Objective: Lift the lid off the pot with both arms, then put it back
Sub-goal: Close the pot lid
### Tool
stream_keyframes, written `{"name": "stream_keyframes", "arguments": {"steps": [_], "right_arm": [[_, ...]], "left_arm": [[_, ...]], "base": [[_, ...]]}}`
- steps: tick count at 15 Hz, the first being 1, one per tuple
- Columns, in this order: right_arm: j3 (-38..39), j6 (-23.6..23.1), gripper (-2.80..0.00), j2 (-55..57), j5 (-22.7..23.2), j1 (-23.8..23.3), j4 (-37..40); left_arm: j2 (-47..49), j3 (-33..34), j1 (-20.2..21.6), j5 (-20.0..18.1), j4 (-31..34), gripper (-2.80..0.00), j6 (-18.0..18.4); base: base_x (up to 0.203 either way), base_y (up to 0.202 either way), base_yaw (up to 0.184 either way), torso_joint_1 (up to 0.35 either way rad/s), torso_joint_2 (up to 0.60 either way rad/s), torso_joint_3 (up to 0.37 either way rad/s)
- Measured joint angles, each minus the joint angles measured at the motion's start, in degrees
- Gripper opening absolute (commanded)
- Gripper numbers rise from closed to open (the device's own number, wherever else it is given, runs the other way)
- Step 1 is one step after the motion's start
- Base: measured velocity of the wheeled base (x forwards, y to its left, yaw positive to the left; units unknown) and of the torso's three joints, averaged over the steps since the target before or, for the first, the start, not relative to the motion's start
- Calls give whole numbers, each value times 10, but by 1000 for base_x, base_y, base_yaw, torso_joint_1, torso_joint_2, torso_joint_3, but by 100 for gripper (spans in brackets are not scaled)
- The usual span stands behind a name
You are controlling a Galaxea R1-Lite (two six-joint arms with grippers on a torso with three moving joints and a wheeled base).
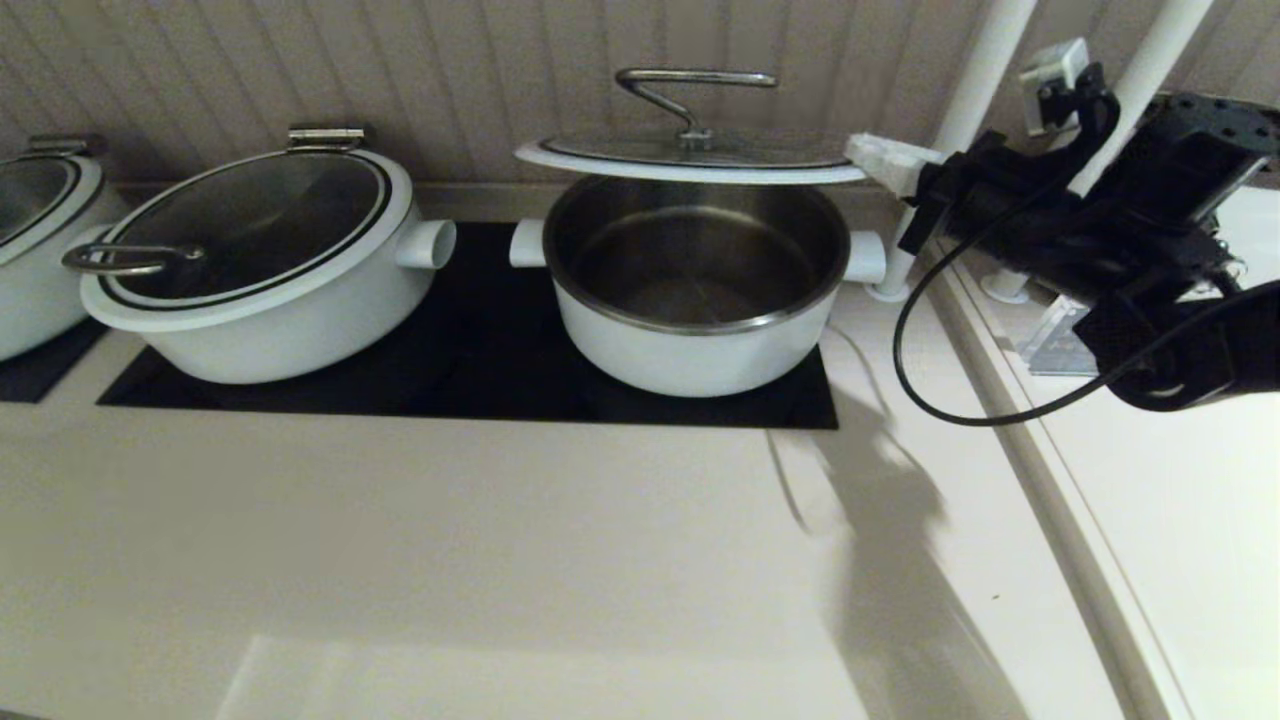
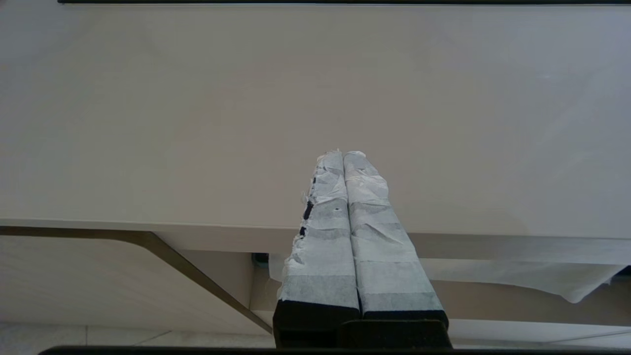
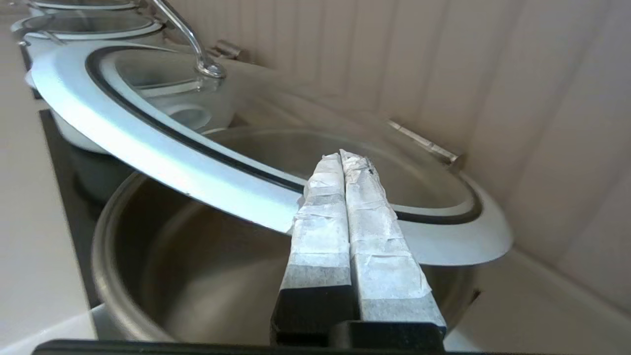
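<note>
The lid (image 1: pixel 690 160) is raised off the pot (image 1: pixel 700 340), front edge up, with its steel handle on top. The pot stands open on the black cooktop (image 1: pixel 480 390) and its steel inside is empty. My right gripper (image 1: pixel 872 155) comes in from the right, its taped fingers pressed together, with the tips at the lid's right rim. In the right wrist view the shut gripper (image 3: pixel 341 157) lies across the white rim of the lid (image 3: pixel 148 143) above the open pot (image 3: pixel 148 276). My left gripper (image 2: pixel 342 154) is shut and empty over the counter's front edge, out of the head view.
A wider white pot with a loop-handled lid (image 1: pixel 260 270) stands left of the pot, and another (image 1: pixel 30 250) at the far left. Two white poles (image 1: pixel 975 90) rise behind the right arm. A raised counter ledge (image 1: pixel 1040 480) runs along the right.
</note>
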Motion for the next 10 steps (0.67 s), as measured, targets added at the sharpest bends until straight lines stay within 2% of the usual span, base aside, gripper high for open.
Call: {"name": "stream_keyframes", "arguments": {"steps": [5, 10], "right_arm": [[27, -1, -280, 4, 0, 6, -26], [87, -1, -280, 7, -1, 6, -67]], "left_arm": [[0, 0, 0, 0, 0, -280, 0], [0, 0, 0, 0, 0, -280, 0]], "base": [[0, 0, 0, 0, 0, 0], [0, 0, 0, 0, 0, 0]]}}
